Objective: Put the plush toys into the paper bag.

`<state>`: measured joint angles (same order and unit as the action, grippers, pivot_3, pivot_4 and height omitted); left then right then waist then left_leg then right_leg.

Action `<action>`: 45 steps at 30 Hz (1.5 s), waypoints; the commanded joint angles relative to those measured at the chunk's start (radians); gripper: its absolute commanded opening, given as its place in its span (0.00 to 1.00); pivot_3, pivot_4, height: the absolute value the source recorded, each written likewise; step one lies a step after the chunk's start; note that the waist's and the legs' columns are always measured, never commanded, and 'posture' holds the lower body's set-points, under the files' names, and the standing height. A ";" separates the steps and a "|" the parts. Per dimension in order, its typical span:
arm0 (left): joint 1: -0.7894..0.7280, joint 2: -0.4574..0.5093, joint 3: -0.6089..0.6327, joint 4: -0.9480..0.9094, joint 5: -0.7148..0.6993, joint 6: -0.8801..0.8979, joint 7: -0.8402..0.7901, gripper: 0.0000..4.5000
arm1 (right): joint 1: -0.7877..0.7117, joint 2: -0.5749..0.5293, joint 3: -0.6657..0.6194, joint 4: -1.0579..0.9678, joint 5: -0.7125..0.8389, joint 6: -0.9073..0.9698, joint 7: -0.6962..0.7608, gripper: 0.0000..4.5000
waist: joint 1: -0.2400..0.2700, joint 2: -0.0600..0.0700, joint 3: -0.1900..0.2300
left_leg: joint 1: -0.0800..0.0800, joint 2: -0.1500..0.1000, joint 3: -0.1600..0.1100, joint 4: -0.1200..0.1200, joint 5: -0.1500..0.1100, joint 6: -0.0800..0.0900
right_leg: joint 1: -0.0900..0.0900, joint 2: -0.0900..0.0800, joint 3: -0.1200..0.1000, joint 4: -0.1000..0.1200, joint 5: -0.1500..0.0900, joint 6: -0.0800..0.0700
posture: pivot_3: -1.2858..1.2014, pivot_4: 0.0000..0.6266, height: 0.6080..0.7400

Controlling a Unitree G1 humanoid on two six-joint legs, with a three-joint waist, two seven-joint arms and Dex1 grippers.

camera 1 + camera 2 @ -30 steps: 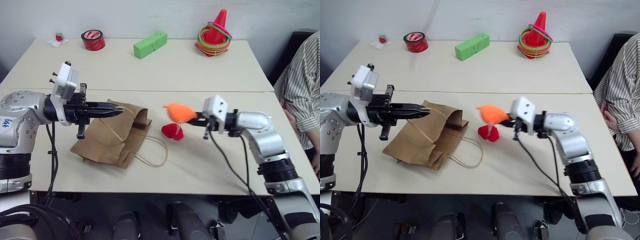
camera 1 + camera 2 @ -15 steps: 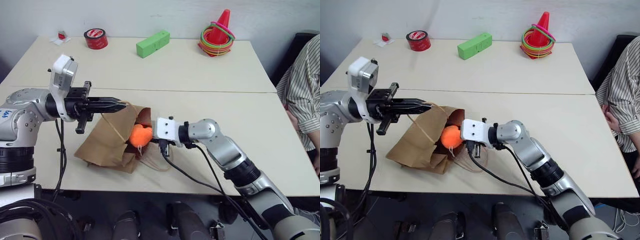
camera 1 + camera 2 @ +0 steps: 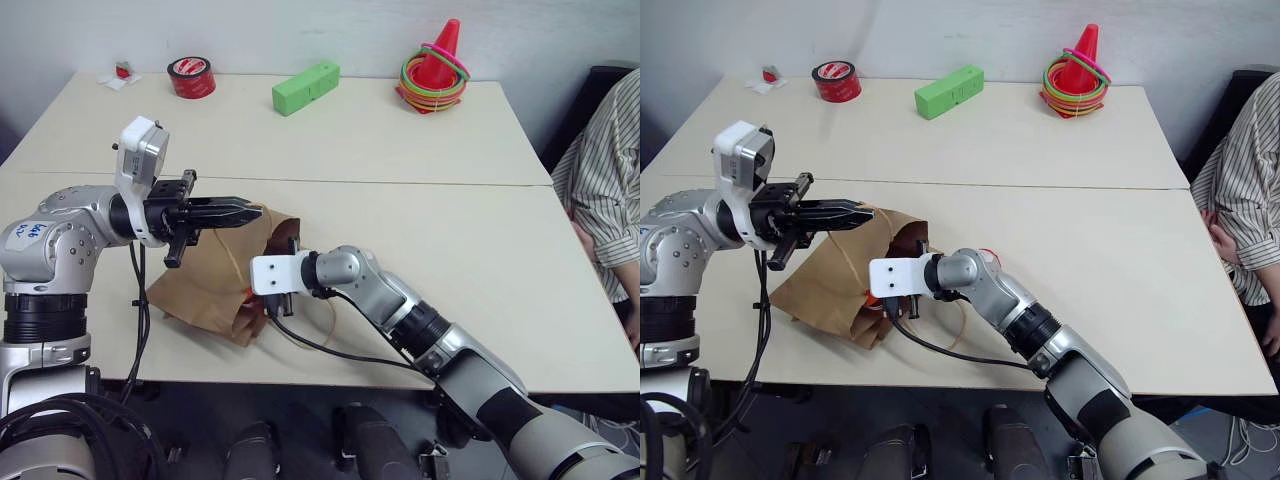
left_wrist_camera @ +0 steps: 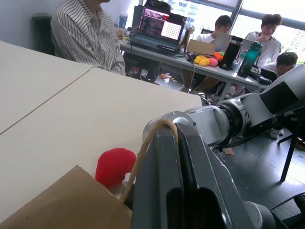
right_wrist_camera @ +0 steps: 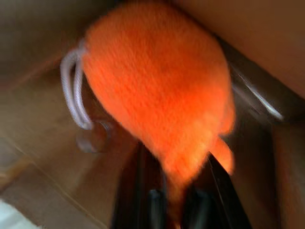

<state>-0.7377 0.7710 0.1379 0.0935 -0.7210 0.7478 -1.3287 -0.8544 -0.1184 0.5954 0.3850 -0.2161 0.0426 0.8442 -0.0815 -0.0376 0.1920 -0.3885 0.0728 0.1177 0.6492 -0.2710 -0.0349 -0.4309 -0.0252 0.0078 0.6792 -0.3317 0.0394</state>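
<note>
The brown paper bag (image 3: 205, 285) lies on the table's near left with its mouth facing right. My left gripper (image 3: 243, 210) is shut on one of its cord handles (image 4: 151, 139) and holds the mouth lifted. My right gripper (image 5: 178, 186) reaches into the bag's mouth, its white wrist (image 3: 270, 273) at the opening. It is shut on the narrow end of the orange plush toy (image 5: 157, 90), which is inside the bag with its white string loop (image 5: 74, 90) showing. The red plush toy (image 4: 114, 164) sits on the table just outside the mouth, behind my right forearm (image 3: 987, 254).
Along the far edge stand a red tape roll (image 3: 190, 77), a green block (image 3: 305, 87) and an orange cone with coloured rings (image 3: 432, 68). A person in a striped shirt (image 3: 605, 170) sits at the right end. The bag's second handle (image 3: 320, 325) lies looped on the table.
My right arm swept left and down, carrying the orange toy from above the table beside the red toy into the bag's mouth. The left gripper kept its hold on the handle.
</note>
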 commanded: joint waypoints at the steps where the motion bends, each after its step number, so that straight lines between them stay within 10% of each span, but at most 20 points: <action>1: 0.002 0.009 0.026 0.000 -0.002 -0.028 0.000 0.00 | 0.051 -0.027 -0.035 -0.110 0.062 0.001 0.070 0.29 | 0.001 -0.001 0.000 | 0.000 0.000 0.000 0.000 0.000 0.000 | 0.000 0.000 0.000 0.000 0.000 0.000 | 0.52 0.24 1.00; 10: 0.033 0.013 0.039 0.000 0.012 -0.065 0.017 0.00 | 0.169 -0.201 -0.173 -0.387 0.257 0.086 0.242 0.98 | 0.001 -0.001 0.000 | 0.000 0.000 -0.001 0.000 0.000 0.000 | 0.000 0.000 -0.001 0.000 0.000 0.000 | 0.52 0.24 1.00; 28: 0.046 0.061 0.024 -0.062 0.026 -0.096 -0.004 0.00 | 0.947 -0.499 -0.887 -0.569 0.535 -0.026 0.098 0.99 | 0.029 -0.001 0.000 | 0.002 -0.001 0.000 -0.001 -0.001 0.001 | 0.003 0.000 0.000 -0.004 0.000 0.001 | 0.52 0.24 1.00; 45: 0.035 0.067 -0.016 -0.052 0.061 -0.117 -0.019 0.00 | 0.336 -0.345 -0.416 -0.419 0.463 0.466 -0.043 0.91 | 0.011 -0.001 0.000 | 0.001 0.000 0.000 -0.001 0.001 -0.001 | 0.000 0.002 0.001 -0.001 0.000 -0.001 | 0.52 0.24 1.00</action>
<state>-0.6902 0.8266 0.1072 0.0552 -0.6597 0.6403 -1.3471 -0.4811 -0.4711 0.1611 -0.0734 0.2714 0.5034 0.8088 -0.0703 -0.0386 0.1921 -0.3879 0.0727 0.1180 0.6485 -0.2707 -0.0353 -0.4304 -0.0236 0.0088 0.6779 -0.3314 0.0389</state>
